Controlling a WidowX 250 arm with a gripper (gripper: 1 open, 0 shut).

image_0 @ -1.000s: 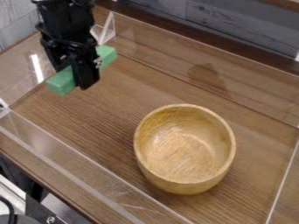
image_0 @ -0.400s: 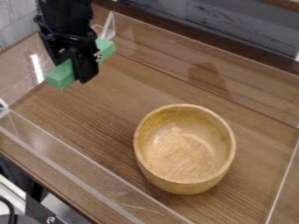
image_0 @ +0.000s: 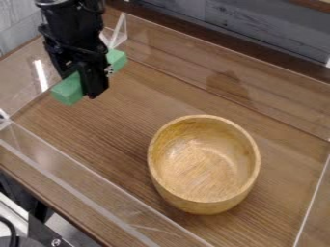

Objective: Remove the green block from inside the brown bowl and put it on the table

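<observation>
Green block [image_0: 68, 92] sits clamped in the black gripper [image_0: 85, 71], well apart from the brown bowl [image_0: 204, 164] (presumably for setting down on the table [image_0: 154, 82]).

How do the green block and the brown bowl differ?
The green block is a slim, solid bar, while the brown bowl is round and hollow. The bowl is much larger than the block. The block is in the gripper's grasp, whereas the bowl sits on the table with nothing holding it. Each has one plain main color.
</observation>
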